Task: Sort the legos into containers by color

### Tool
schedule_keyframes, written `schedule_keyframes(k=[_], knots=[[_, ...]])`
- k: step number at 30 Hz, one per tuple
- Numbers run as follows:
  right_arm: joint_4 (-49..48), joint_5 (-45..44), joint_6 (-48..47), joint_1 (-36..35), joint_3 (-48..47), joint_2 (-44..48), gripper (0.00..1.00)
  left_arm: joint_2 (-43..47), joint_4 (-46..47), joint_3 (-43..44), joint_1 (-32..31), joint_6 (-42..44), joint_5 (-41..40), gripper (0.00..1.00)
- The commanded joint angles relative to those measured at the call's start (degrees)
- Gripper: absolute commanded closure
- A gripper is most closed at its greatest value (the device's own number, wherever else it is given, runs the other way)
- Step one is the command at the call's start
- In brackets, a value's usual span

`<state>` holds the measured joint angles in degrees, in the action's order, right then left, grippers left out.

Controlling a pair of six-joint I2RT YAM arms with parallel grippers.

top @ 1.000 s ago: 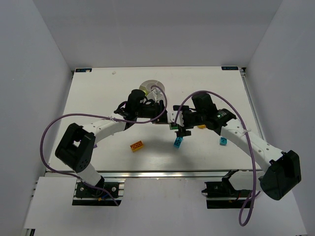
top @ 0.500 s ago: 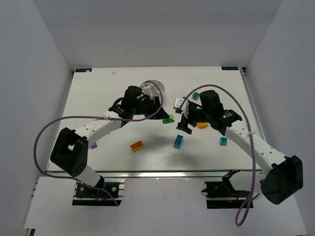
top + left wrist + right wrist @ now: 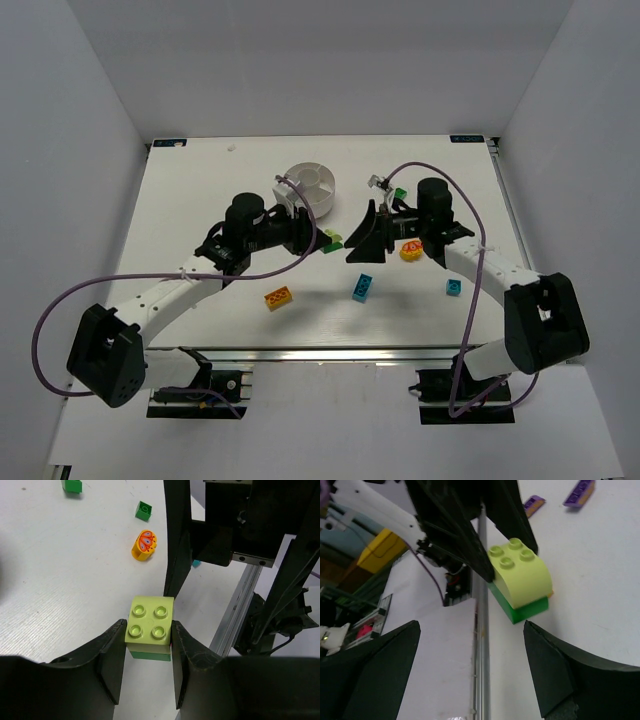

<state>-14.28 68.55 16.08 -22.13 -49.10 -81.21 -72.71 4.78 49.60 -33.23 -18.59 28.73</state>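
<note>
Presently, an orange brick (image 3: 279,297) lies flat towards the near edge of the bench (image 3: 200,190), left of centre and well apart from the other pieces. Beyond it, close to the far edge and near the middle, stands the round white bowl (image 3: 325,196) with its central hub and wedge-shaped compartments; what they contain cannot be made out. Just to the near side of the bowl, the left gripper (image 3: 325,240) (image 3: 148,635) points right, its two fingers clamped on the sides of a lime brick (image 3: 332,240) (image 3: 149,625) (image 3: 520,572), studs up, stacked on a green base brick (image 3: 148,655) (image 3: 522,609). This stack is clear of the bench surface. Directly facing it from the right is the right gripper (image 3: 362,238) (image 3: 470,625), its jaws spread wide and holding nothing, with the stack just ahead of them. A cyan brick (image 3: 362,288) lies on the near side of that gripper, towards the near edge. Further right, a loose green brick (image 3: 398,194) sits on the far side of the right arm, and a round yellow-orange piece (image 3: 410,250) (image 3: 145,545) with red markings lies just beside the arm. A small cyan brick (image 3: 454,287) rests nearest the right edge.
</note>
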Motion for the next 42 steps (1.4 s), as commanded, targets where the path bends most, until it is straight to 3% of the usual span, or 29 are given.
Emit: schedule_keyframes(k=[1, 9, 11, 14, 20, 22, 24, 25, 26, 27, 29, 30, 34, 42], knots=[[-33.22, 8.79, 27.19, -0.02, 1.63, -1.31, 0.11, 2.66, 7.78, -1.96, 0.27, -0.39, 2.91, 1.0], [-83.1, 12.04, 54.91, 0.07, 4.02, -12.28, 0.15, 1.87, 13.76, -2.76, -0.25, -7.94, 6.95, 1.0], [-88.88, 13.18, 61.93, 0.42, 3.05, -14.41, 0.11, 2.04, 14.82, -2.93, 0.36, -9.09, 7.48, 1.0], [-92.95, 13.45, 64.69, 0.77, 1.64, -16.79, 0.11, 2.31, 15.61, -2.76, 0.36, -10.24, 7.74, 1.0], [-82.69, 11.96, 56.98, 1.65, 2.08, -14.86, 0.11, 3.09, 14.65, -1.79, 0.36, -10.16, 7.66, 1.0], [-74.01, 10.46, 45.8, 2.18, 2.69, -11.18, 0.11, 3.45, 13.25, -1.44, 0.36, -9.63, 6.87, 1.0], [-49.11, 6.45, 32.34, 2.88, 2.17, -4.62, 0.11, 4.06, 10.8, -0.39, 0.36, -8.23, 4.94, 1.0], [-35.69, 4.24, 10.6, 2.8, -1.57, -2.48, 0.11, 4.33, 10.0, 0.05, 0.36, -7.7, 4.32, 1.0], [-8.58, 1.0, -1.1, 2.36, -4.4, -0.37, 0.11, 4.42, 9.29, 1.1, 0.36, -7.25, 3.88, 1.0], [-2.3, -1.12, -8.7, 1.83, -6.6, 1.39, 0.11, 4.76, 8.5, 1.63, 0.88, -6.9, 3.09, 1.0], [-5.99, 2.53, -3.02, 2.26, -5.41, 1.49, 0.11, 4.77, 8.32, 2.51, 0.89, -6.99, 2.82, 1.0], [-13.85, 3.94, -0.46, 2.35, -4.52, 1.93, 0.11, 4.68, 8.32, 3.47, 0.89, -7.16, 2.82, 1.0], [-9.36, 2.64, -3.51, 1.57, -5.04, 1.67, 0.11, 4.68, 10.42, 4.89, 0.89, -9.0, 4.22, 1.0], [-19.1, 5.18, 4.38, 1.83, -2.93, 0.26, 0.11, 5.65, 12.36, 5.94, 0.89, -10.76, 7.12, 1.0]])
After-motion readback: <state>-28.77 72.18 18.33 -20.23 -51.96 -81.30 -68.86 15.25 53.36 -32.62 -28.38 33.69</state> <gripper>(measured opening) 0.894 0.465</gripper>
